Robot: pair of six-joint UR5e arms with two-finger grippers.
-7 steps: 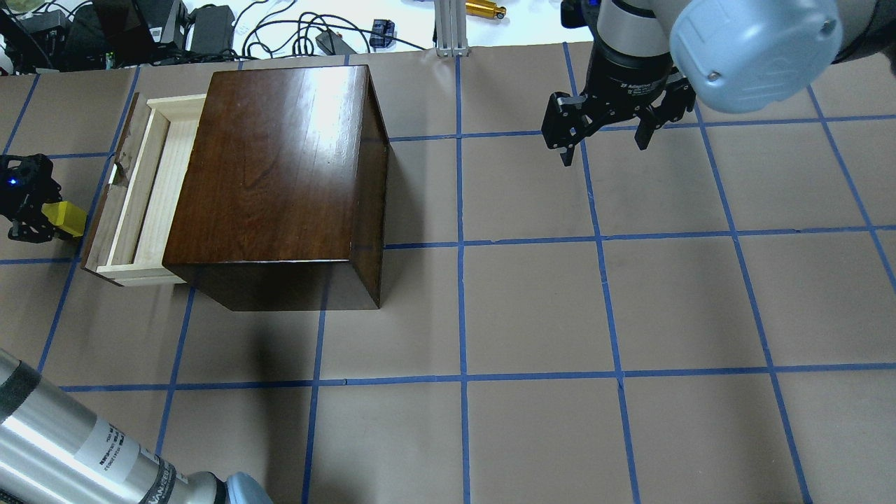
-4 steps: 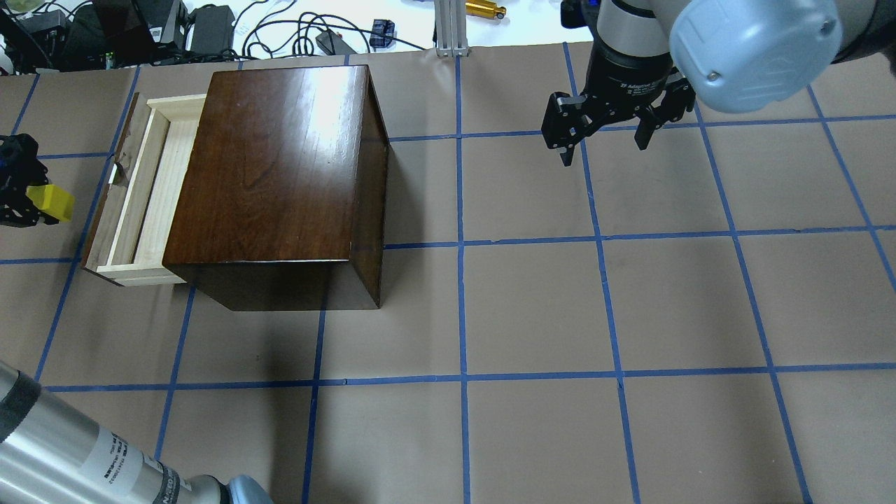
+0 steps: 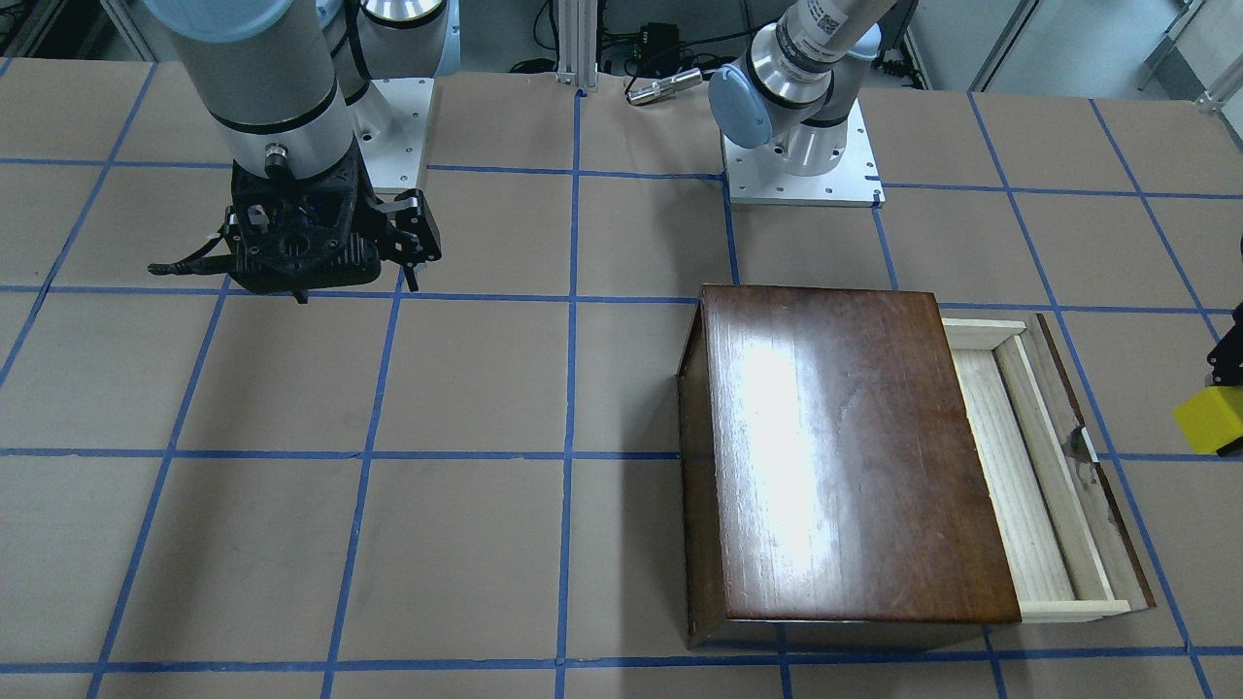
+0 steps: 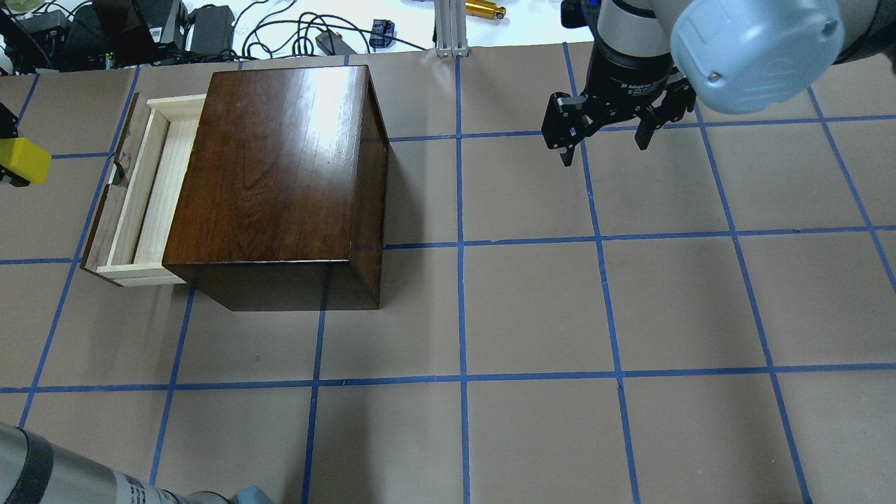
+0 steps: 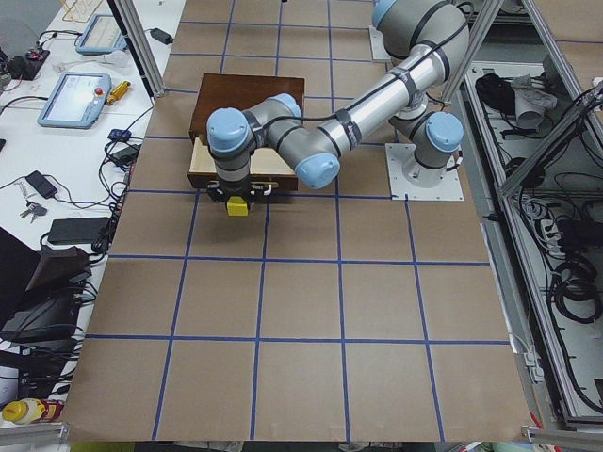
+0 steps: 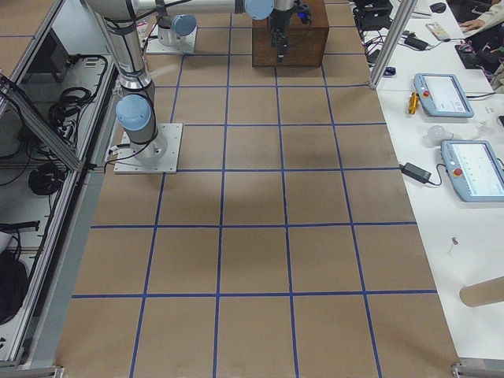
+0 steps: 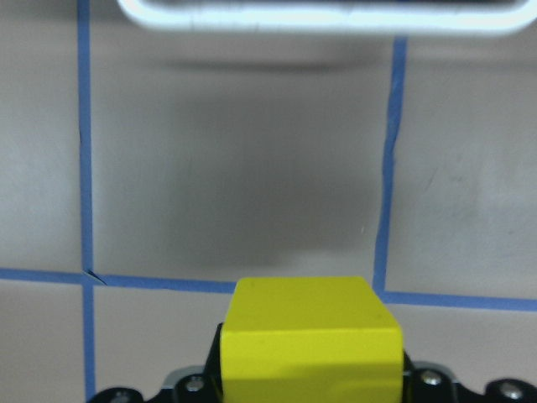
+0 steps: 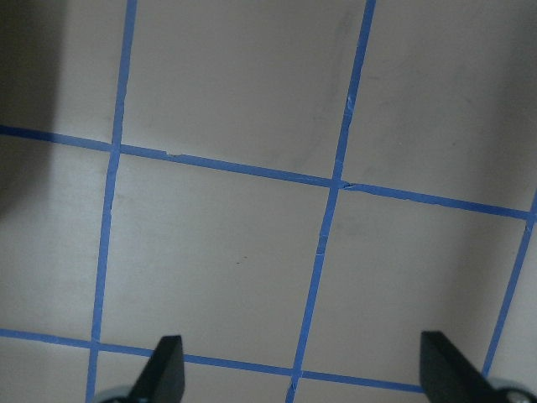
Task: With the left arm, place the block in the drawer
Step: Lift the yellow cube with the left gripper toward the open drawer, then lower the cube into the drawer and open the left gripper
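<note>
While outside drawer point(image 4: 162, 189), block point(image 4: 24, 159) aloft.

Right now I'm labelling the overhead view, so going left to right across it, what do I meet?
In order: block → drawer → wooden box → right pincer.

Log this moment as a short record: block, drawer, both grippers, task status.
block: yellow cube, held by the left gripper, outside the drawer, beyond its dark front
drawer: pulled out of the wooden box; visible part holds nothing
left gripper: shut on the block
right gripper: open, holding nothing, over the table, away from the box
task status: block not yet in drawer
</note>
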